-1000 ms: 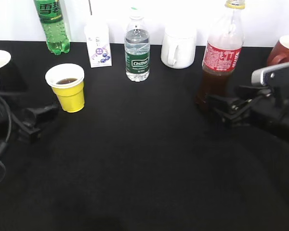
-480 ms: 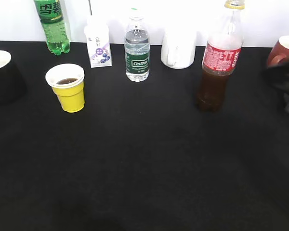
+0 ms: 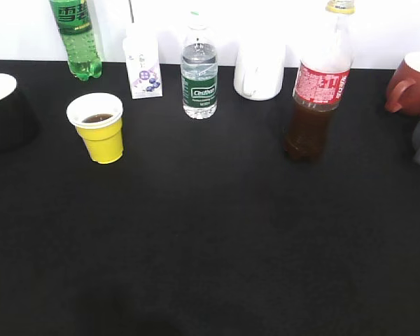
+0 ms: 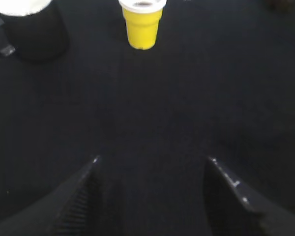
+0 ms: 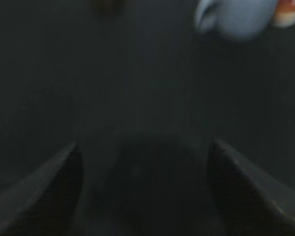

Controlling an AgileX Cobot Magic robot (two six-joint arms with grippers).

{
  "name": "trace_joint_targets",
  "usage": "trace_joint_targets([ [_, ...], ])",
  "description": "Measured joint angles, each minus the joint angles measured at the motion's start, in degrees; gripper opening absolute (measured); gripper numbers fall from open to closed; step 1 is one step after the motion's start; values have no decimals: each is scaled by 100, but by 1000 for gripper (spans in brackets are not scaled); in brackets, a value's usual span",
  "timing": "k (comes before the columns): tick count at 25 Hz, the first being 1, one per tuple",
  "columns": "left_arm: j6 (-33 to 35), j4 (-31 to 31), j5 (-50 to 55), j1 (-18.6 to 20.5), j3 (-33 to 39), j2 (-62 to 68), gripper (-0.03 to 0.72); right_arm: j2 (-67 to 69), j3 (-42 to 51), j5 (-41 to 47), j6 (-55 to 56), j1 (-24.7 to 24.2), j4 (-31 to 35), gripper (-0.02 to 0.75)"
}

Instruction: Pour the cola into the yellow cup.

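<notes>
The cola bottle (image 3: 318, 84) stands upright at the right of the black table, dark liquid in its lower part, red label, yellow neck ring, no cap seen. The yellow cup (image 3: 100, 129) stands at the left with dark liquid inside; it also shows in the left wrist view (image 4: 142, 23), far ahead of the jaws. My left gripper (image 4: 152, 164) is open and empty over bare cloth. My right gripper (image 5: 143, 147) is open and empty over bare cloth. Neither gripper shows in the exterior view.
Along the back stand a green soda bottle (image 3: 75, 38), a small carton (image 3: 143, 64), a small water bottle (image 3: 199, 70) and a white mug (image 3: 259, 70). A red mug (image 3: 413, 84) and a pale blue mug (image 5: 236, 18) are at the right, a black mug (image 3: 7, 112) at the left.
Both arms have drawn back out of the exterior view: the left arm left first, then the right arm moved off to the right. The bottle and cup stayed put.
</notes>
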Motion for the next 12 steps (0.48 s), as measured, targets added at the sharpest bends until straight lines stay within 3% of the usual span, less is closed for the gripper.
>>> trace_joint_targets([
  [12, 15, -35, 0, 72, 0, 0, 482, -116, 97, -240, -55, -74, -63, 595],
])
